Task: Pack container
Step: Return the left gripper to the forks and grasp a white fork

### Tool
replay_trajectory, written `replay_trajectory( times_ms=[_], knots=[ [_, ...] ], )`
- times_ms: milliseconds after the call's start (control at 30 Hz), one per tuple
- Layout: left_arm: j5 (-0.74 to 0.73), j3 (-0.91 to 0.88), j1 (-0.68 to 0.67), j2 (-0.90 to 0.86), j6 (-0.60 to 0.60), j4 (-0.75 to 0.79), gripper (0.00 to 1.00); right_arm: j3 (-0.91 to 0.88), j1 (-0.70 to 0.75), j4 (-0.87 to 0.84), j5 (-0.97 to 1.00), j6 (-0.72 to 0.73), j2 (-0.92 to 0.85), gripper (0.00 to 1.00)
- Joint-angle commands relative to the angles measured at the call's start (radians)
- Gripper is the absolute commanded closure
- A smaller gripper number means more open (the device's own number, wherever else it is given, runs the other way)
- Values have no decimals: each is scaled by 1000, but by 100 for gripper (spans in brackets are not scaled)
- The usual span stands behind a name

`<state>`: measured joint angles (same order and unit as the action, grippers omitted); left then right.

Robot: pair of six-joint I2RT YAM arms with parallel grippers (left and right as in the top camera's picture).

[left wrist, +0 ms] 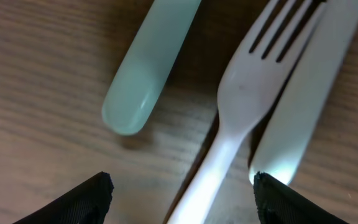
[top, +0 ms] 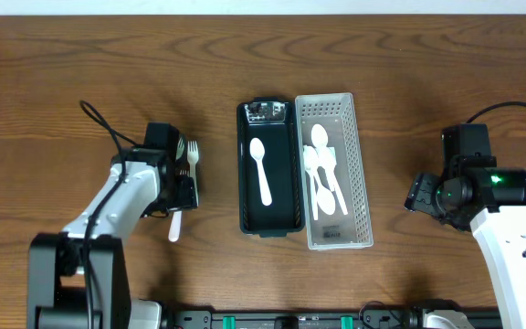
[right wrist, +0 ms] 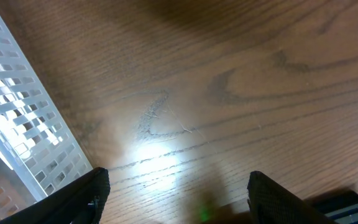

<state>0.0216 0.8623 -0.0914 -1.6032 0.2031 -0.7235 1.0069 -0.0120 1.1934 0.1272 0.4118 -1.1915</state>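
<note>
Plainly, we are seeing our left gripper spread wide astride a white fork beside a pale green handle, clear only in its wrist view, while overhead the black container is holding one spoon mid-table and our right gripper is hanging wide apart beside the white basket.

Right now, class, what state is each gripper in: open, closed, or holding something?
Left gripper: open, astride the white fork, not gripping it.
Right gripper: open, holding nothing.

One spoon lies in the black container.
</note>
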Motion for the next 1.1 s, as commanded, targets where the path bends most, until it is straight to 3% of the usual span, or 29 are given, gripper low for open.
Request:
replay_trajectory(
  times_ms=[0,533,700,1067],
  knots=[
    [-6,-5,8,-39,-16,11,25,3,7,4,3,-10,-5,25],
    [-6,-6,51,-64,-19,29,25,3,7,4,3,-10,-5,25],
    [-7,-8,51,-64,-20,30,40,3,7,8,3,-10,-5,26],
    [-12,-8,51,-63,-20,35,58,3,7,11,3,-10,-5,26]
  ],
)
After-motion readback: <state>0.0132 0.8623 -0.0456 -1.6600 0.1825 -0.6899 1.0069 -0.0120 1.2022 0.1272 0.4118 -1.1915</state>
